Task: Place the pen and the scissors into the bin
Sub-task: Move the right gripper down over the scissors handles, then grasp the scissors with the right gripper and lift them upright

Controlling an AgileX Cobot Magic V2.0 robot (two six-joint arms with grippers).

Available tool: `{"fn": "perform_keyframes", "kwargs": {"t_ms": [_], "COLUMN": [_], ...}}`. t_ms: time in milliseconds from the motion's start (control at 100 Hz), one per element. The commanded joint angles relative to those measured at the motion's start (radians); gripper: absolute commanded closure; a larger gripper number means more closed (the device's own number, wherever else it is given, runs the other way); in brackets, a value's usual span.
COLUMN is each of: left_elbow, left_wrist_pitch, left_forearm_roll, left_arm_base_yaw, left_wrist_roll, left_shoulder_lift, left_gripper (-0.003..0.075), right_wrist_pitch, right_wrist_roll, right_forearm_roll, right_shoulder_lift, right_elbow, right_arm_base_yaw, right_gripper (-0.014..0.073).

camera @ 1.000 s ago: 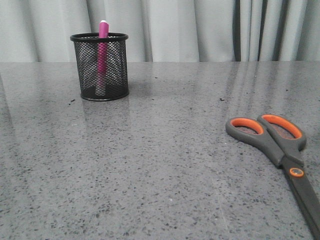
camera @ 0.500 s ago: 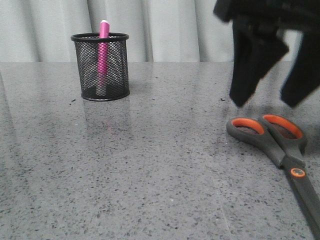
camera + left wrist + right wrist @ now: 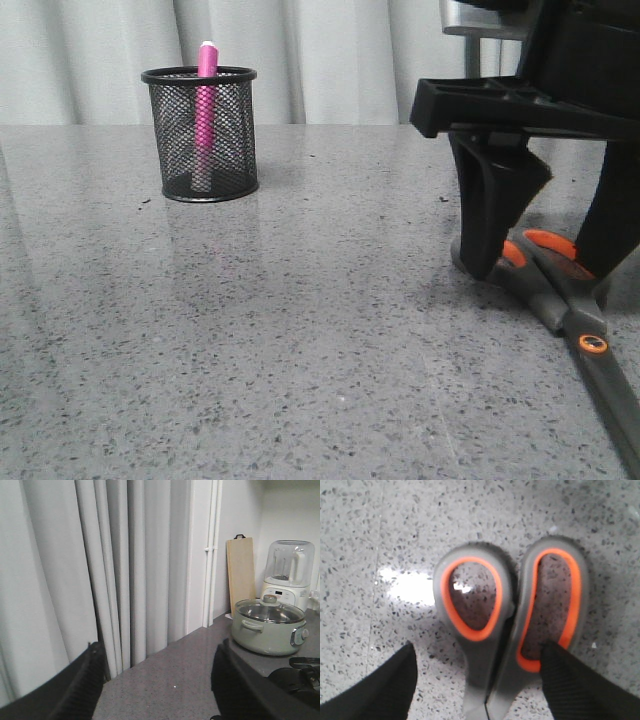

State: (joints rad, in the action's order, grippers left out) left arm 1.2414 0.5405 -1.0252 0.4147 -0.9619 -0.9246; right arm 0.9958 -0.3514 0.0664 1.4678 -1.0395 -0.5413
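— Where were the scissors [image 3: 560, 295]?
— Flat on the table [image 3: 300, 330], the right gripper [image 3: 545, 255] spread wide astride the handles. Stiff, probably weighty; I'd pinch the neck below the loops. Pen [image 3: 205, 110] stood in the bin [image 3: 200, 135]; left gripper [image 3: 157, 680] hung open

magenta pen [image 3: 206, 105], black mesh bin [image 3: 200, 133], grey-and-orange scissors [image 3: 505, 630], speckled grey table [image 3: 250, 330]
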Motion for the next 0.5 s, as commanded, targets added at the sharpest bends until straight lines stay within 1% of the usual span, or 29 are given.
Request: {"fn": "perform_keyframes", "kwargs": {"t_ms": [0, 140, 270, 400, 490], "left_elbow": [0.023, 0.019, 0.019, 0.019, 0.019], "left_wrist_pitch": [-0.046, -0.046, -0.046, -0.041, -0.041], "left_forearm_roll": [-0.033, -0.033, -0.033, -0.041, -0.044], "left_arm_base_yaw": [0.011, 0.011, 0.011, 0.011, 0.011], "left_wrist_roll": [0.006, 0.006, 0.006, 0.006, 0.006], "left_shoulder_lift": [0.011, 0.011, 0.011, 0.011, 0.011], "left_gripper": [0.03, 0.03, 0.03, 0.03, 0.03], "right_wrist_pitch": [-0.024, -0.039, -0.071, 0.008, 0.067], "right_wrist_roll": [-0.009, -0.009, -0.056, -0.07, -0.07], "right_forearm_roll": [0.009, 0.009, -0.012, -0.037, -0.042], "right_shoulder_lift": [0.014, -0.014, -0.1, -0.176, -0.192], "right_elbow": [0.041, 0.042, 0.0, -0.049, -0.051], "right_arm_base_yaw": [0.002, -0.015, -0.023, -0.023, -0.023], "right_gripper": [0.012, 0.012, 0.012, 0.012, 0.012]}}
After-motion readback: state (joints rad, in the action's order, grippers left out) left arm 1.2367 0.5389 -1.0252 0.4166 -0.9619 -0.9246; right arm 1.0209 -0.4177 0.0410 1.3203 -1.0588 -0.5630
